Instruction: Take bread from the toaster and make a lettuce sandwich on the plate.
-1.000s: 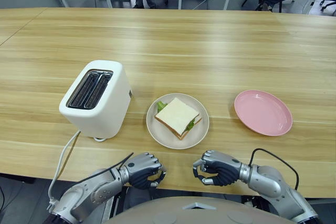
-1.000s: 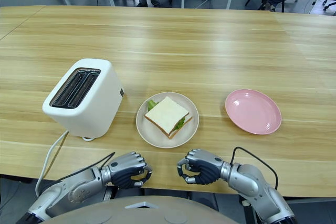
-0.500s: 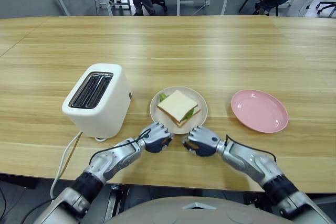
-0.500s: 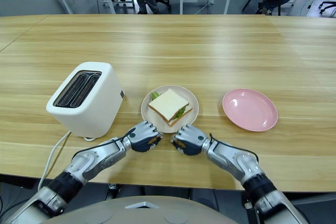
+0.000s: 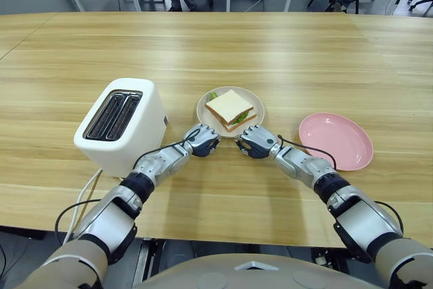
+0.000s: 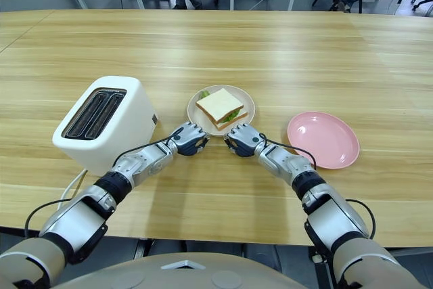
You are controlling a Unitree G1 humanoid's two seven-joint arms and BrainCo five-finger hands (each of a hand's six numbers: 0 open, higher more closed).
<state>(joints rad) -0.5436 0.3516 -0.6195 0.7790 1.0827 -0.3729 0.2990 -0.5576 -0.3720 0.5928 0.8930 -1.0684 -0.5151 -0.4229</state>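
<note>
Dark mark on the toaster (image 5: 128, 141) side: too small to read. Left hand (image 5: 202, 140) and right hand (image 5: 254, 141): fingers curled in, holding nothing, both just beside the near rim of the beige plate (image 5: 260, 108). Sandwich (image 5: 230, 107) with lettuce lies on that plate. Pink plate (image 5: 336, 141) sits to its right.

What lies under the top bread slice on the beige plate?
Green lettuce peeks out at its edges, above a lower slice on the plate. The top slice hides the middle of the filling.

Toaster (image 5: 122, 123) is white, slots dark. Bread (image 5: 230, 105) pale, lettuce (image 5: 212, 96) green, on beige plate (image 5: 260, 107); right plate (image 5: 336, 141) pink. Table (image 5: 270, 45) shows light wood, striped grain.
</note>
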